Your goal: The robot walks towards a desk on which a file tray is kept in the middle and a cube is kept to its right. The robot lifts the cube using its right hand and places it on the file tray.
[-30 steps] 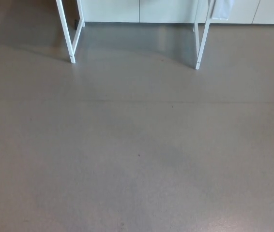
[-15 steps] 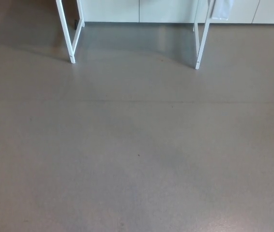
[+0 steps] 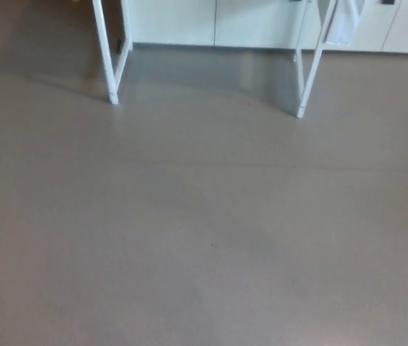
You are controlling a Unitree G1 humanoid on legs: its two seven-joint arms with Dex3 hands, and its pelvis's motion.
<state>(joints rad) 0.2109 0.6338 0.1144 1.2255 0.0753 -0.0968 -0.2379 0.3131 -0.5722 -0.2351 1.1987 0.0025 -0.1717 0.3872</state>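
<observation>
Only the lower part of the desk shows in the head view: its white left legs [image 3: 107, 56] and white right legs [image 3: 311, 68] stand on the grey floor at the top of the picture. The desktop is above the picture's edge, so the file tray and the cube are out of sight. Neither of my hands nor any part of my arms is in view.
Grey floor [image 3: 204, 231] fills most of the picture between me and the desk. White cabinet fronts [image 3: 211, 21] run along the wall behind the desk. A pale cloth or sheet [image 3: 344, 21] hangs by the right legs.
The whole picture has shifted slightly and tilted, and is a little blurred: the camera has moved. The desk legs sit a bit lower and further right in the picture.
</observation>
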